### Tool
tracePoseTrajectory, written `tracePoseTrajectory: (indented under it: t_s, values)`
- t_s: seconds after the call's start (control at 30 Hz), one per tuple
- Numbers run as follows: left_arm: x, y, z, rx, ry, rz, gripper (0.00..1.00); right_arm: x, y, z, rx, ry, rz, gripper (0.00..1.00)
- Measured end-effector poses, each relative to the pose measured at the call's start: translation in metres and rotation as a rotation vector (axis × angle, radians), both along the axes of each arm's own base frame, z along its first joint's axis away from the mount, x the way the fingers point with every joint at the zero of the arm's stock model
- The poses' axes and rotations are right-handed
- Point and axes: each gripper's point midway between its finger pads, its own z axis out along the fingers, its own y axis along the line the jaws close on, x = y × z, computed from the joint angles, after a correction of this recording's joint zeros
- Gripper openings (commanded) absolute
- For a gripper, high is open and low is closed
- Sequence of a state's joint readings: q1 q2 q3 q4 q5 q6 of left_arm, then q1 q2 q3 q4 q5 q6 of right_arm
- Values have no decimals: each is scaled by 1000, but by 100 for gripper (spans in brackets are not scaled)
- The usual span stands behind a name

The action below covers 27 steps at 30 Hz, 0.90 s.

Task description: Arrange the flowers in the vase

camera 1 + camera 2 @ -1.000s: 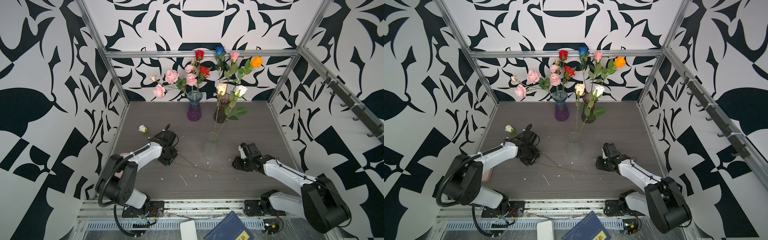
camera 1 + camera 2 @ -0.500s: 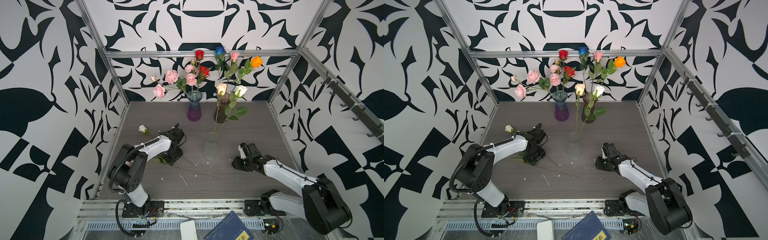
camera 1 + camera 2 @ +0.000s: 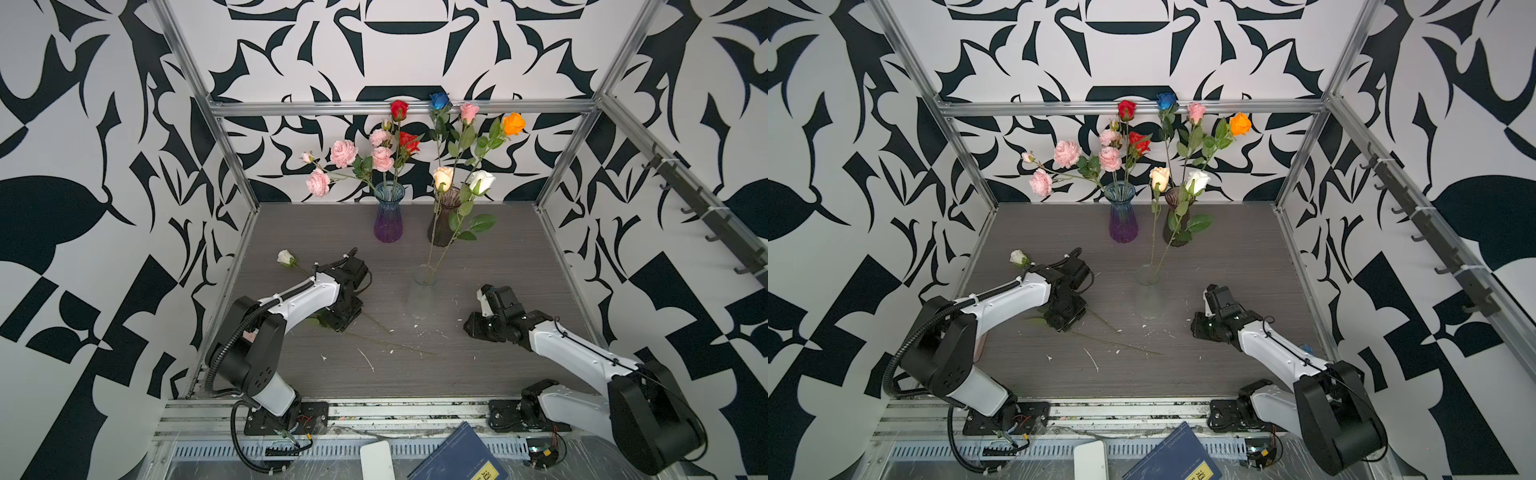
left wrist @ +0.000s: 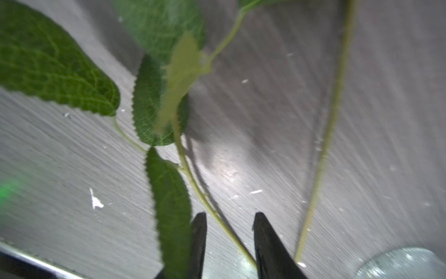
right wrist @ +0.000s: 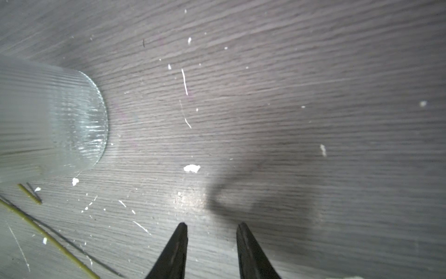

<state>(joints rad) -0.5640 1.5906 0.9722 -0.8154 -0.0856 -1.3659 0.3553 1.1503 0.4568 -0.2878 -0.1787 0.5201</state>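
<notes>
Largely, left arm (image 3: 307,296) hides white rose (image 3: 284,257) stem.

- A clear ribbed glass vase (image 3: 424,291) blocks the middle of the grey wood-grain surface (image 3: 519,257).
- Thin green loose stems (image 3: 390,343) lie across the front left; the far right corner lies open.

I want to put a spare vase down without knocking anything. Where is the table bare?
Bare: the table at far right, between the dark vase and the right gripper; also the front strip, nearer than the loose stems. Crowded: left-centre, where those stems and a white rose lie by the left gripper, and the back middle with the purple vase.
</notes>
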Motion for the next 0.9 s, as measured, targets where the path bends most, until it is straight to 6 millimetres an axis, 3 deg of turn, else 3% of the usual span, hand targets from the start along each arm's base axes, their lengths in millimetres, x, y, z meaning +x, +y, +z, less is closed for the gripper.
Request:
tracePoseTrajectory:
  t_s: [0.47,0.8,0.9]
  values:
    - [-9,1,-13,8,23,8,33,0,0,0,0,1,0,38]
    - [-8,1,-25,18,36,-12,10,0,0,0,0,1,0,38]
    - [-7,0,-24,15,28,-20,10,0,0,0,0,1,0,38]
